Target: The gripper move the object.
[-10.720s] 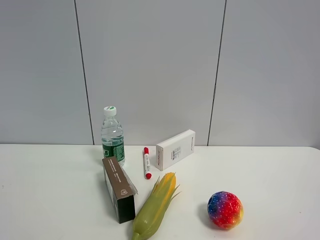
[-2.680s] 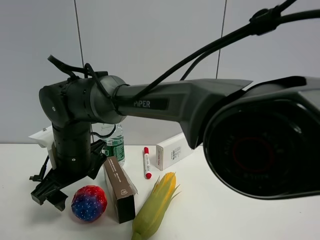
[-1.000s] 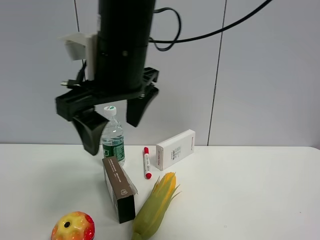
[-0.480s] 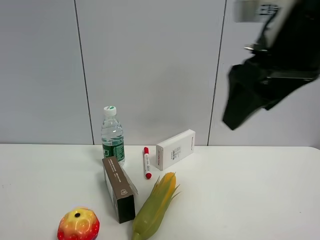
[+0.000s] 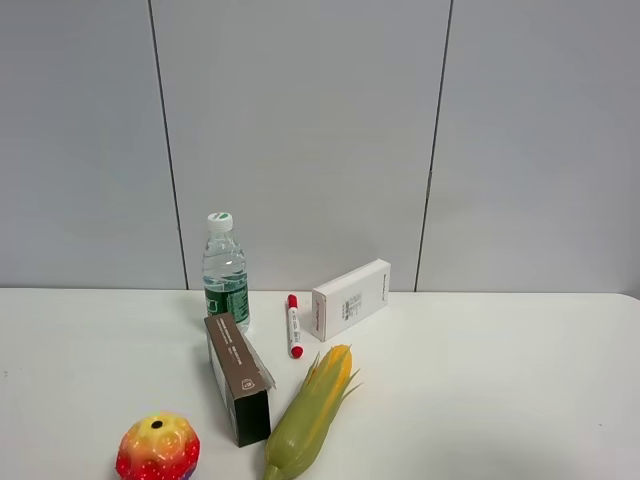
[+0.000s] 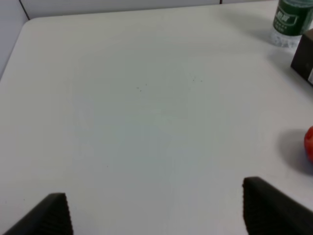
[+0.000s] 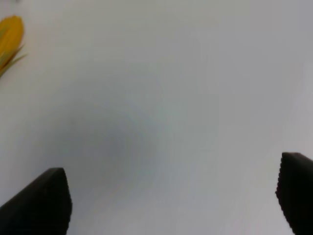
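The speckled rainbow ball [image 5: 158,448] rests on the white table at the front left, its yellow and red side up with a small dark hole on top. Its red edge shows in the left wrist view [image 6: 309,145]. No arm appears in the exterior high view. My left gripper [image 6: 156,215] is open and empty above bare table, to one side of the ball. My right gripper [image 7: 166,200] is open and empty over bare table, far from the ball.
A brown box [image 5: 238,378] lies just right of the ball, with a yellow-green corn cob [image 5: 312,412] beyond it. A water bottle [image 5: 226,270], a red-capped marker [image 5: 293,325] and a white box [image 5: 350,298] stand behind. The corn tip shows in the right wrist view [image 7: 9,34].
The big black arm swung from above the bottle to the upper right and has left the exterior view. The ball rolled slightly and sits at the front left.
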